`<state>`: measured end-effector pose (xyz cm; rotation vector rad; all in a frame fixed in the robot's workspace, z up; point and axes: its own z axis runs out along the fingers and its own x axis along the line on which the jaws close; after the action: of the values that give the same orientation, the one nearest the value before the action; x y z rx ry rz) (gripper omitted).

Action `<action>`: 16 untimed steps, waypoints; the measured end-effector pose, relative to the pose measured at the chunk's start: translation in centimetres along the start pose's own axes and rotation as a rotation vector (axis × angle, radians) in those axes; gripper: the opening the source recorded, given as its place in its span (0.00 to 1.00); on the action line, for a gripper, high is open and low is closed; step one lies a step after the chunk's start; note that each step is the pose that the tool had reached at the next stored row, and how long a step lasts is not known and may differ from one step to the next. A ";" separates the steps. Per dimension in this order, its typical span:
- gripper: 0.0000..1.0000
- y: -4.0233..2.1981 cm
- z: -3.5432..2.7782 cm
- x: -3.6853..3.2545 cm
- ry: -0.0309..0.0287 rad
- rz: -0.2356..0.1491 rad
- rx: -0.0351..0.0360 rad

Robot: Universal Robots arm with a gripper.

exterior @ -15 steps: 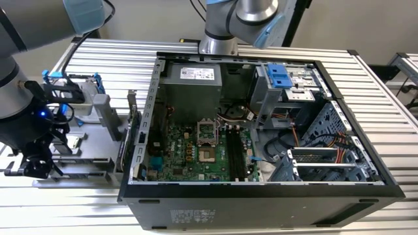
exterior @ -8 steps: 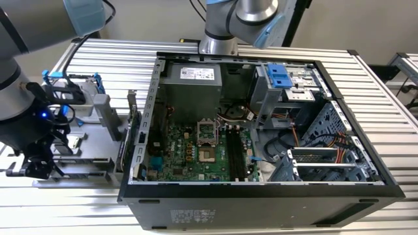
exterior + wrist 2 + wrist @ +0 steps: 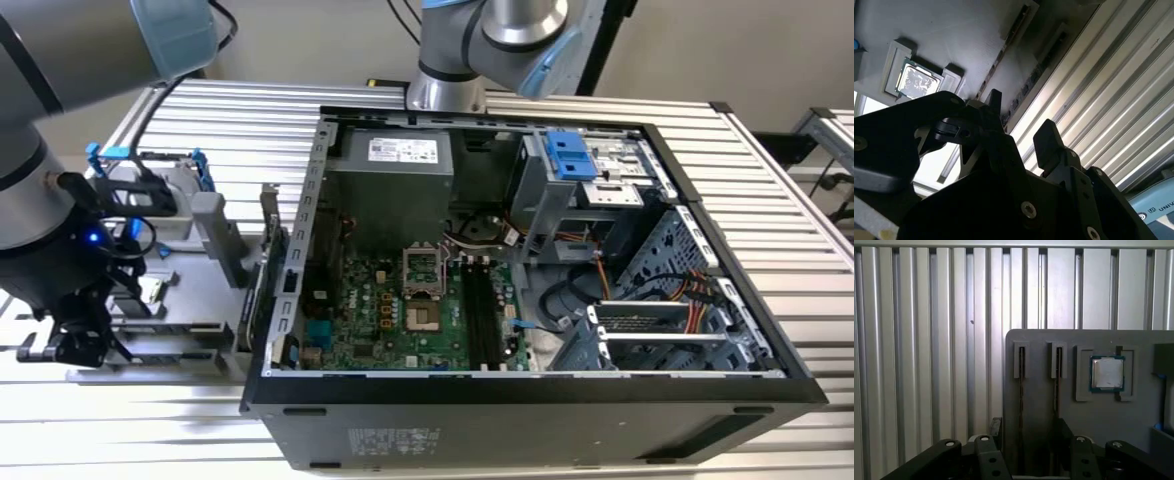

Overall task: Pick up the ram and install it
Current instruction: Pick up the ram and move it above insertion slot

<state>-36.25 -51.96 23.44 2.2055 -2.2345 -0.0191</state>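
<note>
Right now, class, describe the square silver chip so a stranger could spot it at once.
Start at the grey tray on the ribbed metal table. Beside its two narrow slots, a square recess holds the chip: the only shiny silver square, rimmed in green-blue.

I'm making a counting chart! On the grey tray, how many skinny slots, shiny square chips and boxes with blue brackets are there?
Skinny slots: 2
Shiny square chip: 1
Box with blue brackets: 1
Total: 4
</note>
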 end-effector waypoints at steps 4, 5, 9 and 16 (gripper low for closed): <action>1.00 0.00 0.29 0.00 0.0001 0.000 0.0001; 1.00 0.00 0.35 0.01 0.0001 0.000 0.0001; 1.00 -0.02 0.63 0.00 0.0001 0.000 0.0001; 1.00 -0.20 1.14 0.01 0.0007 0.001 0.0001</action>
<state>-36.06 -51.95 22.30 2.2038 -2.2356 -0.0182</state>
